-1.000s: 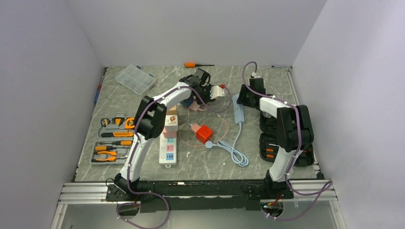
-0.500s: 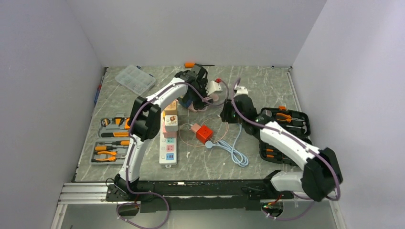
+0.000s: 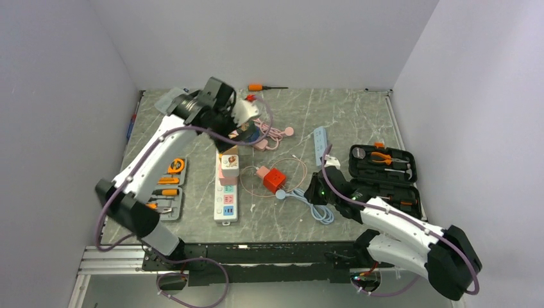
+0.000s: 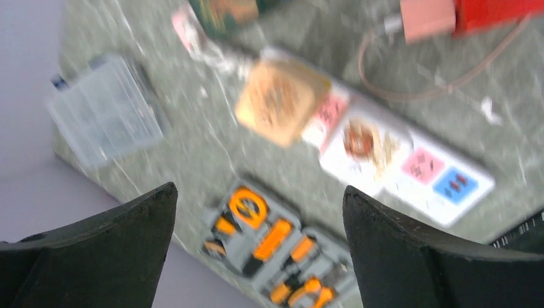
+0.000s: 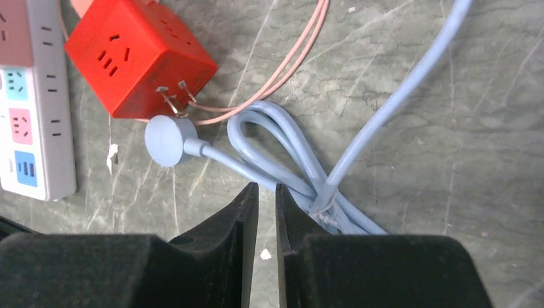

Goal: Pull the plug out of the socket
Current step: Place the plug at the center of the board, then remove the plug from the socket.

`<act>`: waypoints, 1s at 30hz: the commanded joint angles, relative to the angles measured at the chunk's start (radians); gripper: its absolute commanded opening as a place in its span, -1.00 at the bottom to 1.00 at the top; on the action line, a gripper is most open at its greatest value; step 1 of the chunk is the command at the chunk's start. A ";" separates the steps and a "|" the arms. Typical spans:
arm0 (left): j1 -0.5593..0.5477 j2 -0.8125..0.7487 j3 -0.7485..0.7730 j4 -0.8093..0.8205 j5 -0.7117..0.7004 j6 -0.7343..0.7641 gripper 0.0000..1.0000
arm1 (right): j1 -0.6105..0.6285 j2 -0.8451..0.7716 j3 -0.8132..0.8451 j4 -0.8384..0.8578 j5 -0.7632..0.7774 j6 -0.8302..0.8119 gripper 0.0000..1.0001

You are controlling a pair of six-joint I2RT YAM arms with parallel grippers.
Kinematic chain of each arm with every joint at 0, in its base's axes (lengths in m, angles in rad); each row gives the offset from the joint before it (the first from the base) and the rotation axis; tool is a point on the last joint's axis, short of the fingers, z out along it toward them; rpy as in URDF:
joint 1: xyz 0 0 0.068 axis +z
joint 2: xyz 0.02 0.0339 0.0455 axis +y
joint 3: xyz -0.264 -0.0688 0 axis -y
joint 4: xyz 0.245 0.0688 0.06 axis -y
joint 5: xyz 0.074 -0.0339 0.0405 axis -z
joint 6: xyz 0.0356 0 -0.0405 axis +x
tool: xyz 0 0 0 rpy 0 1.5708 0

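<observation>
The socket (image 3: 225,199) is a long white strip lying lengthwise in the middle of the table, its pink and blue panels (image 4: 438,173) showing blurred in the left wrist view. Three blocky plugs sit in its far end, a tan one (image 3: 231,151) (image 4: 279,99), a pink one and a white one with a picture (image 3: 229,165) (image 4: 364,141). My left gripper (image 3: 244,128) (image 4: 256,199) hangs high over the strip's far end, open and empty. My right gripper (image 3: 319,186) (image 5: 266,187) is low over a coiled light-blue cable (image 5: 289,160), its jaws shut to a thin slit with nothing between them.
A red cube adapter (image 3: 274,180) (image 5: 138,54) with a thin pink cord lies right of the strip, a round blue plug (image 5: 168,140) beside it. Grey tool trays (image 3: 157,192) (image 4: 276,256) sit left, a clear box (image 4: 106,109) back left, a black tool case (image 3: 382,170) right, a screwdriver (image 3: 256,86) at the back.
My left arm swung up and leftward from the back centre and its jaws opened wide. My right arm drew back from the rear to the table's middle, its jaws closing.
</observation>
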 commanded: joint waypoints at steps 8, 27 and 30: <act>0.082 -0.243 -0.533 0.010 -0.158 -0.109 0.99 | -0.021 0.098 -0.105 0.031 0.112 0.261 -0.77; 0.110 -0.428 -0.469 0.041 0.023 -0.097 0.97 | -0.094 -0.218 0.156 -0.448 0.200 0.309 -0.58; 0.110 -0.444 -0.478 0.065 0.035 -0.111 0.97 | -0.063 -0.069 0.223 -0.302 0.109 0.173 -0.69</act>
